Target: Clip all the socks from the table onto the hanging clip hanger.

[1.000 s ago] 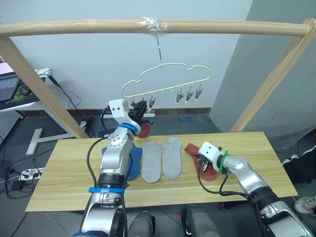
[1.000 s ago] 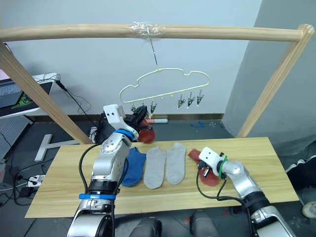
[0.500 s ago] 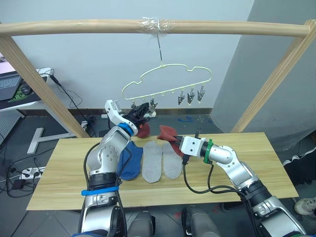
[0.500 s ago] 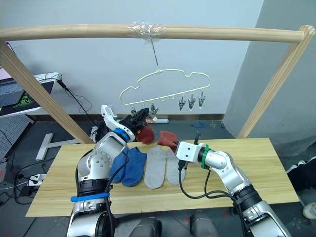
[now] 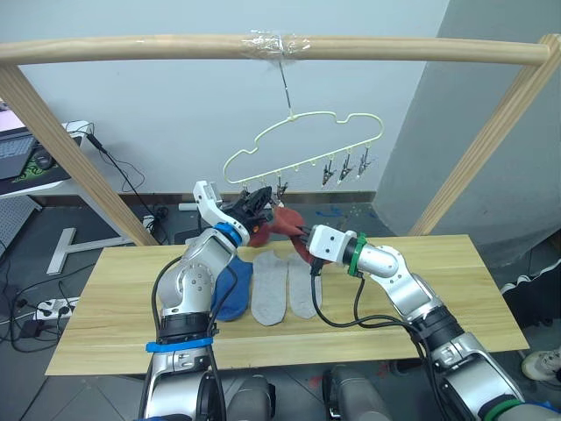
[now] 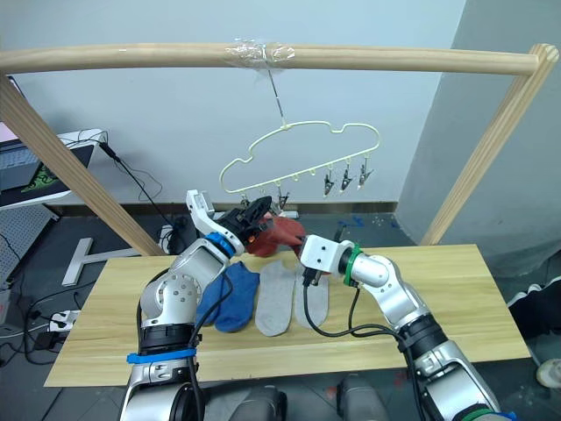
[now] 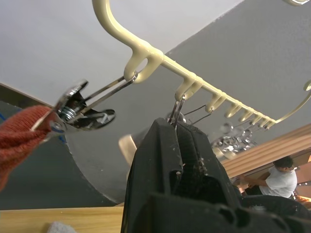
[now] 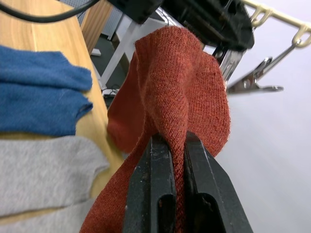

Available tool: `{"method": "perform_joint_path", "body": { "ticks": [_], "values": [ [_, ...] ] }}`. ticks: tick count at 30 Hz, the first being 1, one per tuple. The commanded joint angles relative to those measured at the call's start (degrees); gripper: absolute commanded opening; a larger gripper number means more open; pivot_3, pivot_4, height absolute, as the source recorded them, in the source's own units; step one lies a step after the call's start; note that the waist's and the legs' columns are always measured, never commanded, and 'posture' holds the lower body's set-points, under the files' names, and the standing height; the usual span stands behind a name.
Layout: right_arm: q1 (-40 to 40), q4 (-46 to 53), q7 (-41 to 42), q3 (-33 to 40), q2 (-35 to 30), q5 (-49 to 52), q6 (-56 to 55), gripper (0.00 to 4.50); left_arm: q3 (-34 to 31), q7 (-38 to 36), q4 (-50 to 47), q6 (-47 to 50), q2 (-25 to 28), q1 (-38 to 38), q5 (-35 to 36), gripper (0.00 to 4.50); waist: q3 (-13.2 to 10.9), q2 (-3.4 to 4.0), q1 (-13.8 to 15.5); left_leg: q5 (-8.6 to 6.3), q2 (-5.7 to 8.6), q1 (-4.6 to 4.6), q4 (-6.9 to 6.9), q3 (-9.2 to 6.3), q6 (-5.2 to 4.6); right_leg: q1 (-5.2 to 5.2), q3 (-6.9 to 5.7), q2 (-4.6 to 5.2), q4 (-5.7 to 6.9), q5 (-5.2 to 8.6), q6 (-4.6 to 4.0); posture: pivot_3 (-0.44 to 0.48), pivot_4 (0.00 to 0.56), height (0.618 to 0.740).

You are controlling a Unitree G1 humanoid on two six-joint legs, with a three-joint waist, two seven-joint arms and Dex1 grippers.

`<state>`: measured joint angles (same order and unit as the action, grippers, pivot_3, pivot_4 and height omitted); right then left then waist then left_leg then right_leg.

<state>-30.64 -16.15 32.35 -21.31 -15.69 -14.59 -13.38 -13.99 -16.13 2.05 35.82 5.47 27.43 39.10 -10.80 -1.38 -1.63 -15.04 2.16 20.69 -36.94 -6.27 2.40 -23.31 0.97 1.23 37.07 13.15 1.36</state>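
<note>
The right wrist view shows the right gripper [image 8: 167, 160] pinching a red sock [image 8: 180, 92]; the left wrist view shows the left gripper [image 7: 177, 133] squeezing a clip [image 7: 176, 110] on the hanger [image 5: 302, 140]. Blue socks [image 5: 232, 285] and grey socks [image 5: 285, 282] lie on the table [image 5: 438, 307], under a wooden pole [image 5: 263, 46].

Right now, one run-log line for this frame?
left pincer: shut on clip | right pincer: shut on red sock, raised at clip hanger | table: blue, grey socks
</note>
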Motion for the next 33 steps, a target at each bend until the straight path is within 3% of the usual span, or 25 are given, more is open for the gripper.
{"method": "perform_joint_path", "body": {
  "ticks": [1, 13, 33],
  "values": [
    [-1.15, 0.32, -0.46, 0.49, 0.55, 0.33, -0.97, 0.03, -0.11, 0.56, -0.34, 1.23, 0.1, -0.96, 0.39, 0.0, 0.0, 0.0, 0.03, 0.0, 0.0, 0.0, 0.0, -0.01, 0.0, 0.0, 0.0, 0.0, 0.0, 0.0, 0.0, 0.026, 0.159, 0.74],
    [0.8, -0.09, 0.87, 0.26, -0.57, 0.62, -1.86, 0.03, -0.87, 1.0, 0.03, 1.18, 0.78, -0.58, 0.84, 0.0, 0.0, 0.0, -0.01, -0.1, 0.01, 0.01, 0.01, 0.0, -0.17, 0.0, 0.0, 0.01, -0.01, 0.0, 0.0, 0.032, 0.162, 0.74],
    [-3.26, -4.58, -1.89, 1.84, 2.64, 1.1, -1.19, 0.03, -0.22, 1.1, -0.37, 1.71, 0.7, -1.19, 1.12, 0.0, 0.0, 0.0, -0.02, -0.11, 0.01, 0.02, 0.01, -0.02, -0.18, 0.0, 0.01, 0.01, -0.03, 0.0, 0.0, 0.029, 0.172, 0.74]
  ]
}}
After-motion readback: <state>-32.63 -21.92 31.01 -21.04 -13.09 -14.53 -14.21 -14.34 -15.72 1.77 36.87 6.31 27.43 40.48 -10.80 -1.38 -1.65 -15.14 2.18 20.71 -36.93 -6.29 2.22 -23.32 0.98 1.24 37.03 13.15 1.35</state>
